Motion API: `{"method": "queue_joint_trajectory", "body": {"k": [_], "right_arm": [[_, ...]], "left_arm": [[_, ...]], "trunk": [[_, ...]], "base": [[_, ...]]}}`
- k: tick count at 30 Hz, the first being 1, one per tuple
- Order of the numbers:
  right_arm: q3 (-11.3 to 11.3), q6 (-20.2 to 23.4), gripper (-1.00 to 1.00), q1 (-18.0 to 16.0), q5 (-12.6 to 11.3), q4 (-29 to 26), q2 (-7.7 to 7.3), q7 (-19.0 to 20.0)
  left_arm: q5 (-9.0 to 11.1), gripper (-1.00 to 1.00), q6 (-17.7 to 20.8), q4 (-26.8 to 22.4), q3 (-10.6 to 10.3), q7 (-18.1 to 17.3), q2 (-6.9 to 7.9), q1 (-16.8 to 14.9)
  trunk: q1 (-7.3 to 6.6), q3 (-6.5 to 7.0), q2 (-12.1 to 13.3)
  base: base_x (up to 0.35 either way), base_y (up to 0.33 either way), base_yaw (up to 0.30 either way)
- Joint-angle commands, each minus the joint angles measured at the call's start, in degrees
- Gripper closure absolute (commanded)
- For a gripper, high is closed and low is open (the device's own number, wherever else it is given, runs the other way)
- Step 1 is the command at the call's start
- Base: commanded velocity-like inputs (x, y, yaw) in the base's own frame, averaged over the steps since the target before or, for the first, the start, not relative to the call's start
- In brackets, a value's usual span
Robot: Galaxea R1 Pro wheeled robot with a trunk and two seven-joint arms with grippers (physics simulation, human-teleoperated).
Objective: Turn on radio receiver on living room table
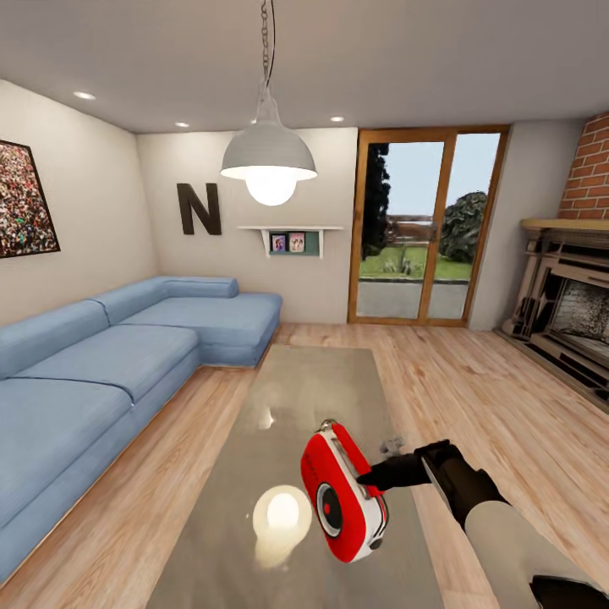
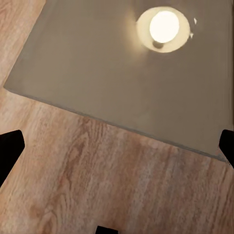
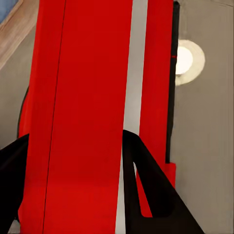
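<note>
The radio receiver [image 1: 344, 493] is sitting tilted above the near end of the table [image 1: 313, 381], with the right gripper [image 1: 365, 482] reaching in from its right (sofa [image 1: 101, 364] lying left, fireplace [image 1: 567, 313] right, glass doors [image 1: 423, 237] behind).

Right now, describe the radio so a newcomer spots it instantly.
Find the long glossy grey table beside the blue sofa. At its near end, tilted, in the right tool: the radio, bright red, white-trimmed, round dark dial.
</note>
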Motion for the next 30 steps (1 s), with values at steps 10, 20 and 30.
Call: {"method": "queue_joint_trajectory", "body": {"k": [10,20,30], "right_arm": [[-0.1,-2.0,1.0,0.0,2.0,0.5,-0.04,2.8],[-0.1,-2.1,1.0,0.0,2.0,1.8,-0.02,2.8],[-0.1,-2.1,1.0,0.0,2.1,2.6,0.13,2.9]], "left_arm": [[0.2,1.0,1.5,-12.2,-0.3,-0.3,-0.22,0.0],[1.2,1.0,7.6,-25.5,-3.3,0.7,-2.15,-0.3],[-1.3,1.0,21.6,-31.9,-20.5,0.3,-6.63,-7.4]], "trunk": [[0.0,0.01,0.0],[0.0,0.01,0.0],[0.0,0.01,0.0]], "base": [[0.0,0.0,0.0],[0.0,0.0,0.0],[0.0,0.0,0.0]]}}
